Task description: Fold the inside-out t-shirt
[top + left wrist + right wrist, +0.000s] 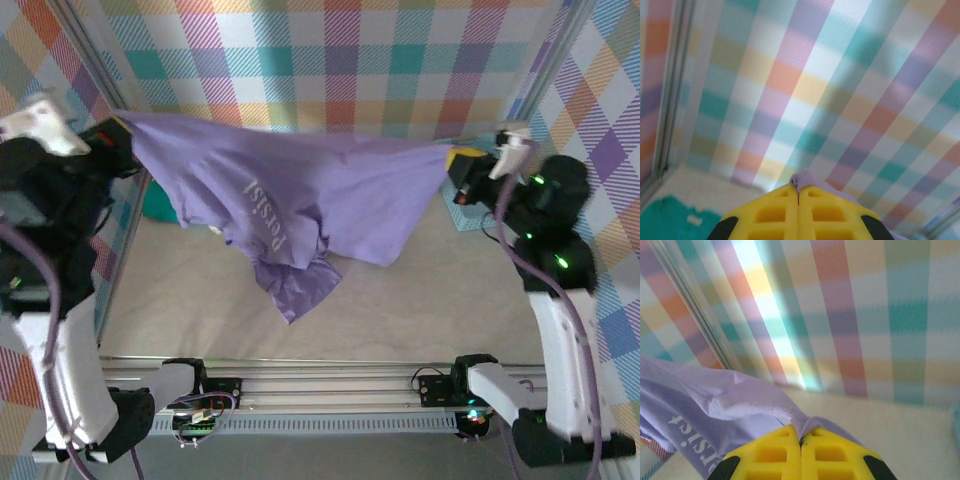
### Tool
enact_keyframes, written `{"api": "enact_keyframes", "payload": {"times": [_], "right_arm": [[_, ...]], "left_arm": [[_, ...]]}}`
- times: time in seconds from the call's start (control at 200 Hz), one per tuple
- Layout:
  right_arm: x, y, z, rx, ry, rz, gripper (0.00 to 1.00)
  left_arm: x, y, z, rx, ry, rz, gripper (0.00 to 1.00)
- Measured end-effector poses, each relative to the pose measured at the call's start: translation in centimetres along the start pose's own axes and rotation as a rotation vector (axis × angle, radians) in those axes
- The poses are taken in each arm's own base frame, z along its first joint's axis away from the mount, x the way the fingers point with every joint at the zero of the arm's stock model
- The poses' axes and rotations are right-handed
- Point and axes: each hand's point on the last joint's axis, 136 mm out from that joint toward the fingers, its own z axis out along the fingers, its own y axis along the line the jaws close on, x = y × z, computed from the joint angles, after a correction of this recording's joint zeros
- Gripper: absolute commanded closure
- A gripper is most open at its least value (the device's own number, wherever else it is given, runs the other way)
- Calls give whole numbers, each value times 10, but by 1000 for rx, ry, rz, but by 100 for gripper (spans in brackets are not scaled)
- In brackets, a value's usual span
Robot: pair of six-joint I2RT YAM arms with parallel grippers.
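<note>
Pastel plaid walls (340, 60), beige table (420, 300) | lavender-purple soft fabric t-shirt (330, 190) hangs stretched above table between my grippers | teal-green garment (158, 205) on table at left | left gripper (798, 192) pinched tight on one shirt edge | right gripper (801, 440) pinched on the other

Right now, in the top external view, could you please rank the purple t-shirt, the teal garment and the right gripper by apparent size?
1. purple t-shirt, by far.
2-3. right gripper and teal garment look alike; the garment is partly hidden, so unranked.
</note>
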Motion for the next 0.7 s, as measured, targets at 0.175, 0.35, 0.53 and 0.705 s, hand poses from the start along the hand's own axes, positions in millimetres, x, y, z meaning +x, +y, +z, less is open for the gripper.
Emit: {"api": "enact_keyframes", "payload": {"times": [0.175,0.35,0.53,0.705], "right_arm": [[-73,35,-70,33,-179,-115,100],[-84,39,-92,83,-192,-168,100],[-58,12,-48,111,-85,-152,100],[-16,-51,51,192,79,-107,100]], "left_arm": [[-81,-19,-78,27,-253,39,100],[-94,-17,-91,-7,-298,80,100],[-40,-1,20,-70,-68,114,100],[60,34,171,-162,226,138,100]]}}
